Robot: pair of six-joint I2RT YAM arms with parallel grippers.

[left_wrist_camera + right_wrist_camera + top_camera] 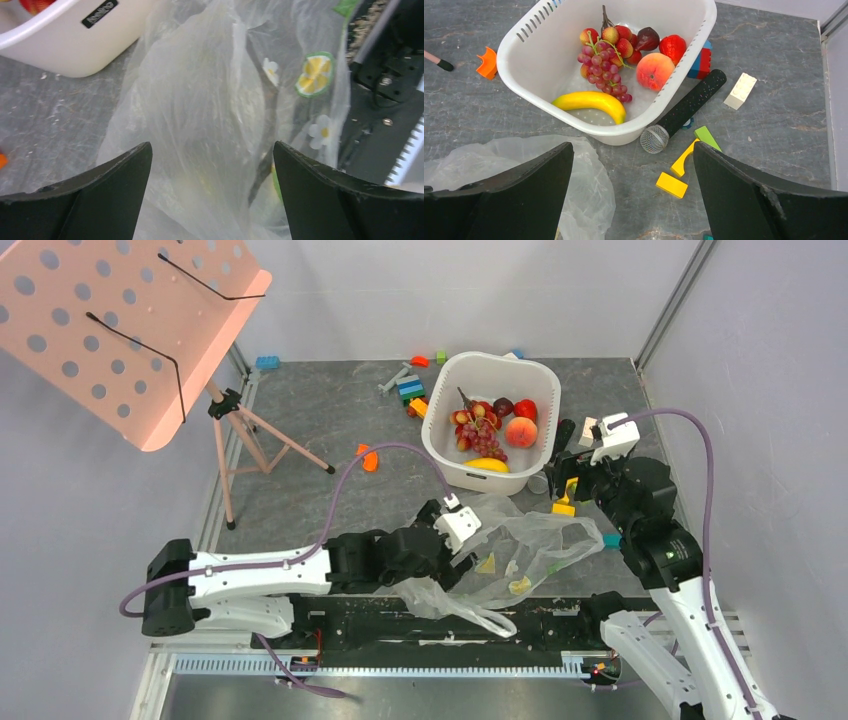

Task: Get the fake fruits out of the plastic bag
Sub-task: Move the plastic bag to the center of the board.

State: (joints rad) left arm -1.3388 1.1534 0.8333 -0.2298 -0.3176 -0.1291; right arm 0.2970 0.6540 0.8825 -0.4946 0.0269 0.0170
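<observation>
A: Fruit tally first: fake fruits (624, 55) sit in the white basin (539, 60). Grape bunch (604, 70), peach (654, 71), banana (591, 101), strawberry (672, 47), plum (647, 37). None in a gripper.

B: And the plastic bag (535, 540)?

A: Crumpled on the table, just in front of the basin, by the near edge. Left gripper (212, 152) hangs right over it, jaws wide apart, nothing btwn them, only film below. Right gripper (633, 150) is also spread wide and empty, just beside the basin, near the microphone (686, 107).

B: Anything inside the bag?

A: Can't tell. Lemon slice (314, 74) and the flowers look like print on the film, not fruit. Yellowish bits show in the top view too, prob the same print.

B: So the step, imo, is check-and-empty.

A: Agreed. Best way, I'd say: left pinches one layer of film at a high fold, not the whole wad, and lifts so the mouth opens or hangs down. Right waits w/ jaws apart to reach in or catch. Go slow, since the film is thin and slippery and will bunch and hide small pieces. Keep clear of the basin wall and the yellow block (671, 185) near the mic.
</observation>
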